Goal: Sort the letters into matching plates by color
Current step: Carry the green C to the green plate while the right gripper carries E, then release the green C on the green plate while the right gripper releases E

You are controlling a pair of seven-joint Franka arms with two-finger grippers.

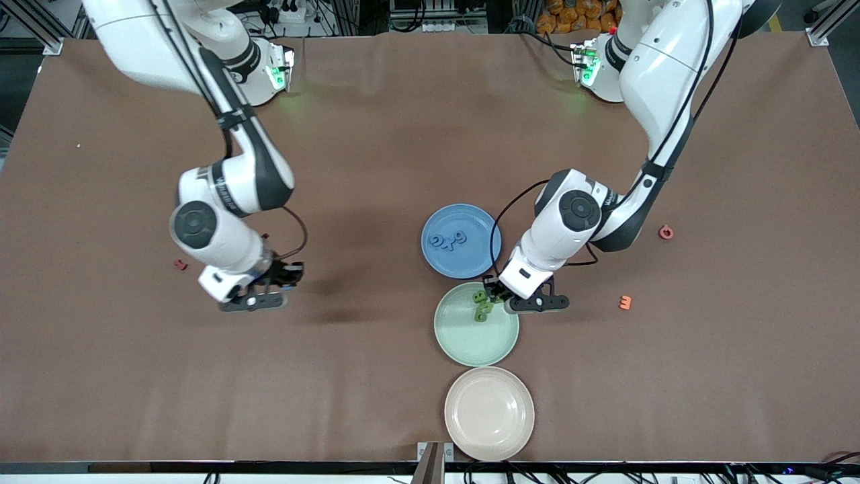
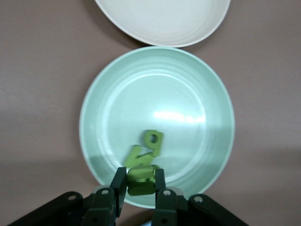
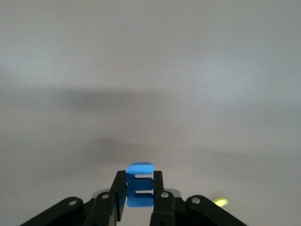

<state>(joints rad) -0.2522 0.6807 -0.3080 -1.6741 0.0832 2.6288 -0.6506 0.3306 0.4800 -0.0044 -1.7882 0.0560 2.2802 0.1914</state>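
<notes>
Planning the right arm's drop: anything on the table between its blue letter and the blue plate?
Nothing visible. The right gripper holds the blue letter over bare table, with open brown cloth up to the blue plate.

Blue plate (image 1: 461, 241), frame centre: round, holds three blue letters (image 1: 447, 240) lying flat in a row. Mint green plate (image 1: 476, 324), just below it: holds green letters (image 1: 481, 310) near its upper rim, one more green piece (image 2: 141, 180) pinched above them. One blue letter (image 3: 139, 185), an E shape, held upright.

surface: brown table cover (image 1: 376, 134) | top edge: aluminium frame posts (image 1: 40, 30), cables | light: even
</notes>
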